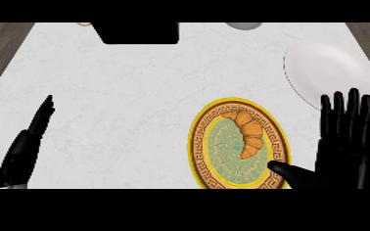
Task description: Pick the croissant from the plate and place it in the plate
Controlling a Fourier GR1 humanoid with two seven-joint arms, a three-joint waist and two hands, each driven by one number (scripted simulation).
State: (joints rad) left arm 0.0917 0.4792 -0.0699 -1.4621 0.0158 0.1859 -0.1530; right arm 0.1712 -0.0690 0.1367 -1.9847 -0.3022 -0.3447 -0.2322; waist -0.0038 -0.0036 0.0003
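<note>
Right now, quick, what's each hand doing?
Left hand: open, fingers straight, holding nothing, at the counter's left edge.
Right hand: open, holding nothing, beside the patterned plate with the croissant.

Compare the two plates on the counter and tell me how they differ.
The patterned plate has a yellow and brown border round a green centre; the white plate is plain. The patterned plate carries the croissant; the white plate carries nothing. The patterned plate lies nearer the robot, beside the right hand; the white plate lies farther back, at the right edge. Both are round.

Golden croissant [245, 129] on patterned plate [206, 171], white plate [321, 71] nearby
</note>
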